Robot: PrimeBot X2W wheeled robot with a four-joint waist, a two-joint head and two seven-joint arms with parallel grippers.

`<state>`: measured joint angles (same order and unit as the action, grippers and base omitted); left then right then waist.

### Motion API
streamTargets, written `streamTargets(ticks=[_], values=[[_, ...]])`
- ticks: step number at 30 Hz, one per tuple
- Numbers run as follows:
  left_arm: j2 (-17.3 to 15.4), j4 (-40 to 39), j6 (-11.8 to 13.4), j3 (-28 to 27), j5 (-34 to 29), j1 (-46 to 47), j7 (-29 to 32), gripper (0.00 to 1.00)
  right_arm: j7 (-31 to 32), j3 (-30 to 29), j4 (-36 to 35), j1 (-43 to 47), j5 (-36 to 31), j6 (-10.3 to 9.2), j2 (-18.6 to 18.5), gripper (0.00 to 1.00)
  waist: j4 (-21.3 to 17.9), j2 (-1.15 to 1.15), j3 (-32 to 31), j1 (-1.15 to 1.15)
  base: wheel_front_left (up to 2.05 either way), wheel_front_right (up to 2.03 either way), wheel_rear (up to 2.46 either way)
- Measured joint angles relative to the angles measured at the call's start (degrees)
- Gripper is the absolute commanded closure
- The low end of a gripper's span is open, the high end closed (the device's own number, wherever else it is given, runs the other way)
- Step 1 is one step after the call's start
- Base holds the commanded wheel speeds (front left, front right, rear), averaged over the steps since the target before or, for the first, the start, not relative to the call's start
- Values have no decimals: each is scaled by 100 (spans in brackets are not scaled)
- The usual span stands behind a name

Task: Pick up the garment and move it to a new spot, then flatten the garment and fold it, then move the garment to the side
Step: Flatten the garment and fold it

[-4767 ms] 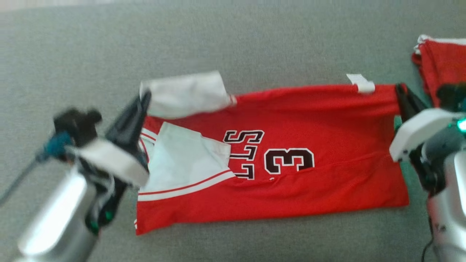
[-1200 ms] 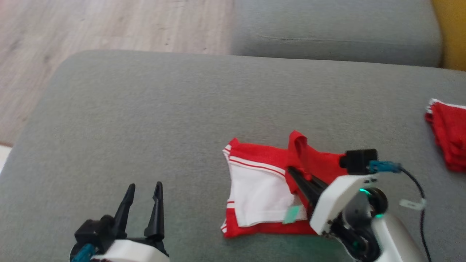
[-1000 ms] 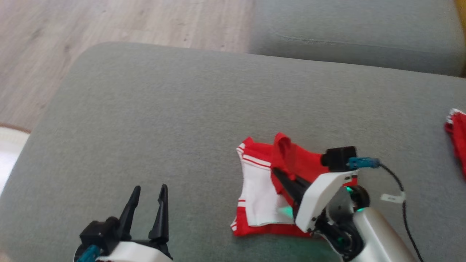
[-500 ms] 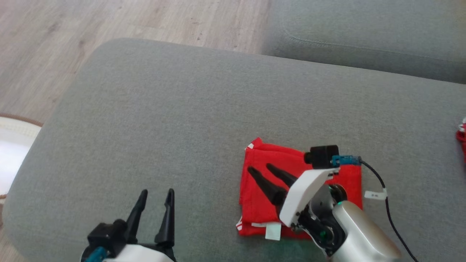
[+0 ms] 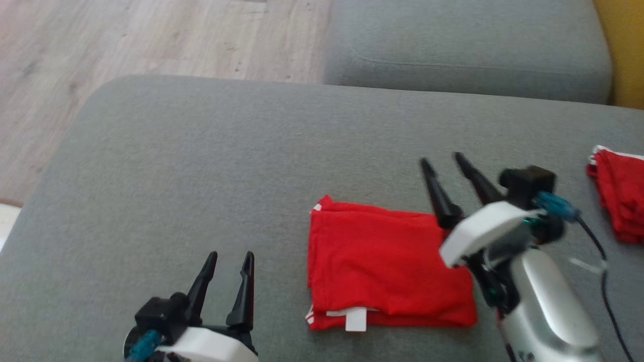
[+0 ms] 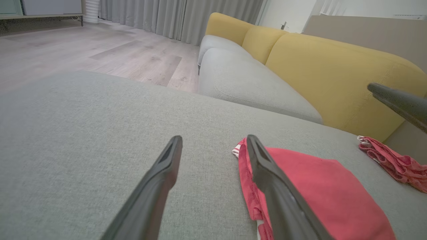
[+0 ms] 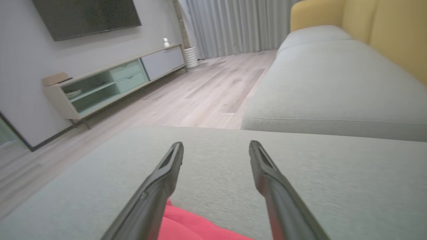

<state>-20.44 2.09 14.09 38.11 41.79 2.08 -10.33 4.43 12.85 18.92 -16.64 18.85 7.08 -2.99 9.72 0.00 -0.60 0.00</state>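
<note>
Two pincers, both spread wide and empty: the left gripper point(image 5: 230, 255) sits low over the grey cushion point(image 5: 201, 166), apart from the cloth, and the right gripper point(image 5: 441, 160) hangs above the far right corner of the folded red garment point(image 5: 387, 264). That garment lies flat in a neat rectangle, white label at its near edge, so folding looks finished. What remains is the shift to the side, perhaps toward the second red garment point(image 5: 619, 191). That calls for pinching every layer at one edge, or the fold may spill open.
</note>
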Motion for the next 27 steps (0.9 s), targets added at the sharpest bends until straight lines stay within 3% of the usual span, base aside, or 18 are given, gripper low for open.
streamTargets(ticks=[9, 18, 27], values=[[80, 246, 60, -130, -44, 27, -222, 0, -169, -826, -801, 1313, -1071, 0, 10, 0, -321, 0, -124, 0, 0, 0, 0], [87, 469, 83, -400, -53, -509, -344, 0, -604, -1042, -1152, 2351, -1060, 0, 36, 0, -410, 0, -286, 0, 0, 0, 0], [56, 508, 85, -504, -153, -620, -392, 0, -868, -1063, -1087, 2520, -866, 0, 41, 0, -432, 0, -355, 0, 0, 0, 0]])
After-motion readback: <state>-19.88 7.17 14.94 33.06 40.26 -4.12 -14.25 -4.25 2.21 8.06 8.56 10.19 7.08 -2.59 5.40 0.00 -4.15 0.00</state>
